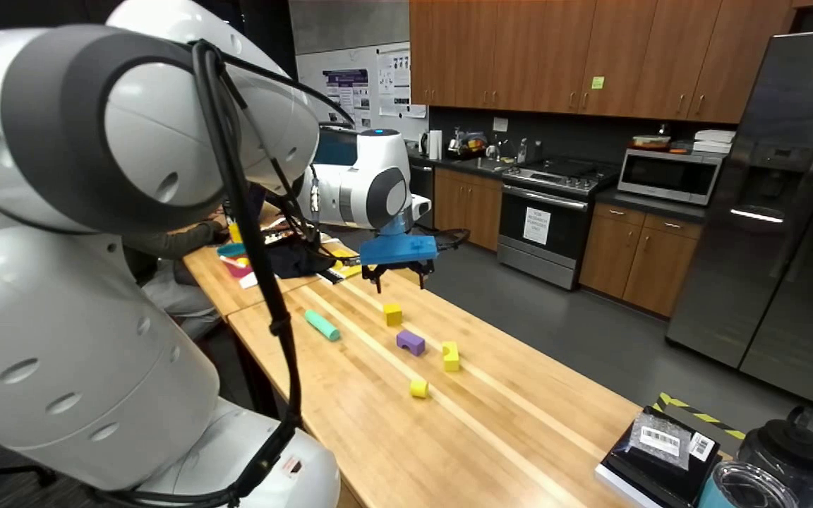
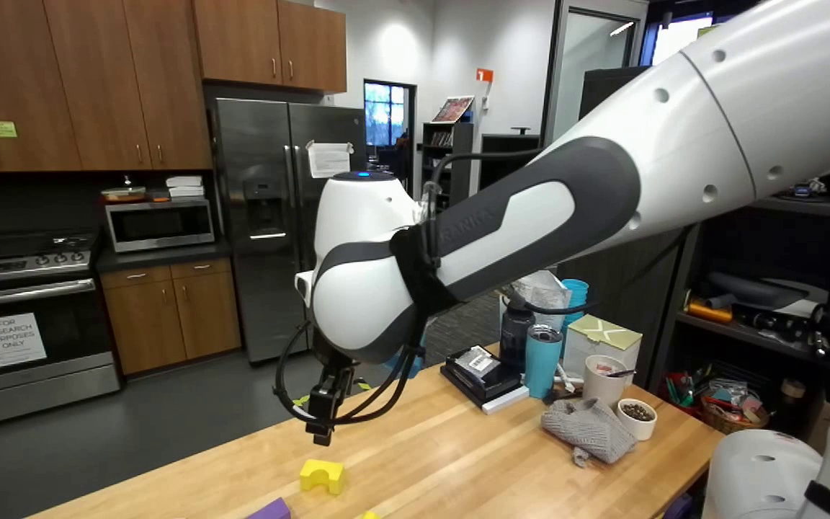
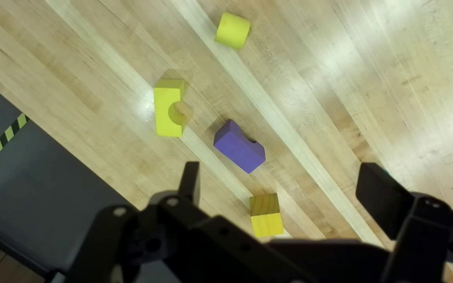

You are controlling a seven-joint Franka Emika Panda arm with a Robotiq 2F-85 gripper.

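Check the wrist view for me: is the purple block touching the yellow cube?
No, bare tabletop shows between the purple block and the yellow cube.

Wrist view: table (image 3: 407,118) smooth wood, glossy at two o'clock; cube (image 3: 266,216), five o'clock, grained wood; purple block (image 3: 239,149) matt.

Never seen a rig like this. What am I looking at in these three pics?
It's one robot arm ending in a two-fingered gripper. Two pictures come from cameras standing apart from it; the top-down one comes from a camera mounted on the arm itself, looking past the gripper's fingers. Among the things on the wooden table are a purple arch, a yellow arch, a yellow cube, a yellow cylinder and a green rod. The gripper is open, raised off the table, with nothing between its fingers.
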